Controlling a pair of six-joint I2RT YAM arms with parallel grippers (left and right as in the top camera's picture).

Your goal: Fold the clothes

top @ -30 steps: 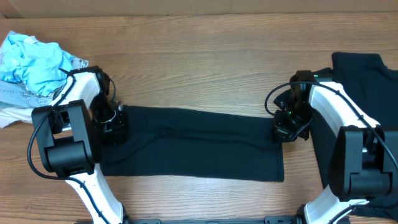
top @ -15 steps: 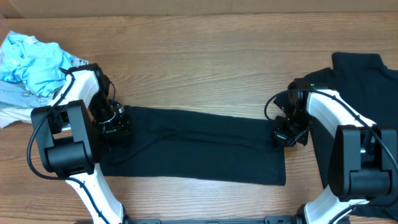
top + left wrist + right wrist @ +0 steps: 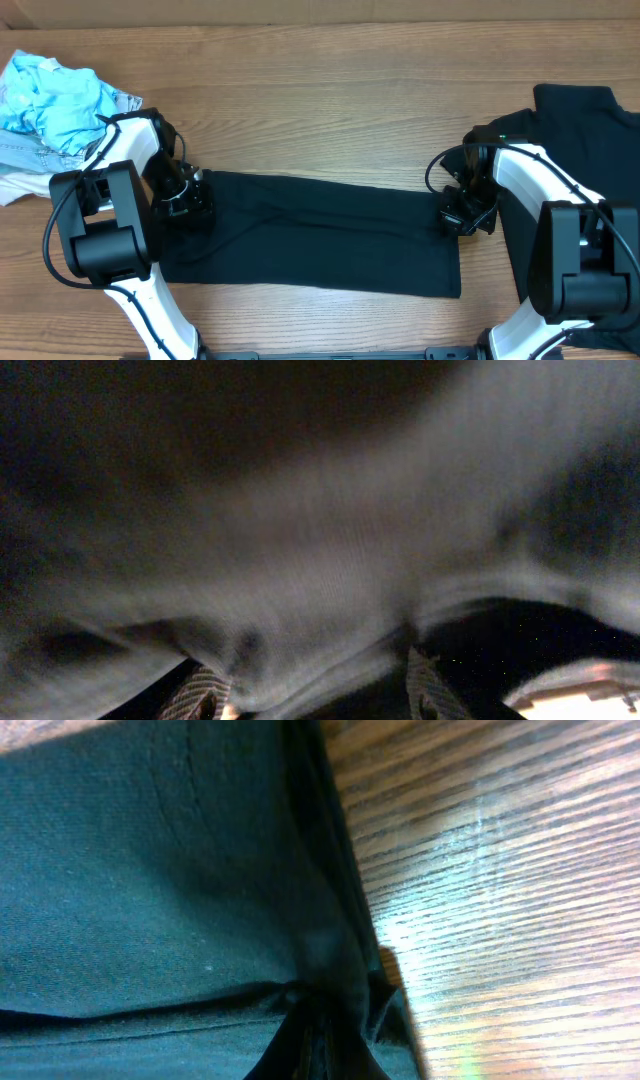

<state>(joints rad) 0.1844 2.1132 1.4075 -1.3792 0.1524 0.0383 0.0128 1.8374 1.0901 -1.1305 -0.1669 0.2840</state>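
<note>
Brown wooden table [image 3: 320, 90]. On it black soft-fabric T-shirt [image 3: 310, 235], folded to long band, long axis left-right. My left gripper [image 3: 187, 205] at left end, my right gripper [image 3: 462, 215] at right end, each arm nearest its own end. Overhead hides jaws. Right wrist view: hem bunched, pinched tight. Left wrist view blurred, cloth over fingers [image 3: 205, 695]; grip I cannot tell.

The overhead camera looks straight down from well above the wooden table [image 3: 330, 110]. It takes in both arms and the whole black T-shirt [image 3: 310, 235], which lies stretched between the left gripper [image 3: 188, 203] and the right gripper [image 3: 462, 213]. The left wrist camera looks past its fingers [image 3: 205, 698] at the frame's bottom, so near the cloth that it blurs. The right wrist camera is just as close, showing the shirt's edge with bare wood beside it. Each wrist view shares one shirt end with the overhead view.
</note>
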